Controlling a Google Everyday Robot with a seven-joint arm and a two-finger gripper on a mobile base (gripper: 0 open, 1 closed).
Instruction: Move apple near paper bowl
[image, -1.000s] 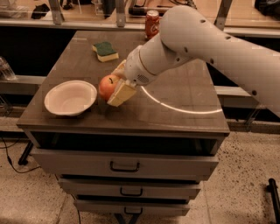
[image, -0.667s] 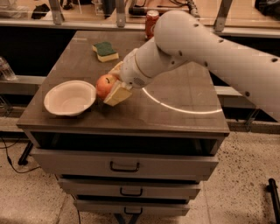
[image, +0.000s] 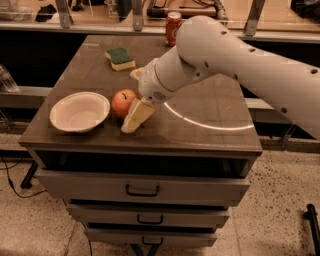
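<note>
The red-orange apple sits low at the table top, just right of the white paper bowl, with a narrow gap between them. My gripper is open around the apple. One cream finger lies against the apple's front right side, its tip down on the table. The other finger shows behind the apple, its tip hidden. The bowl is empty and stands near the table's front left corner.
A green and yellow sponge lies at the back left of the dark table. A red soda can stands at the back edge. My white arm crosses the right half. Drawers are below the front edge.
The gripper has opened around the apple, staying next to the bowl. The bowl, sponge and can have not moved.
</note>
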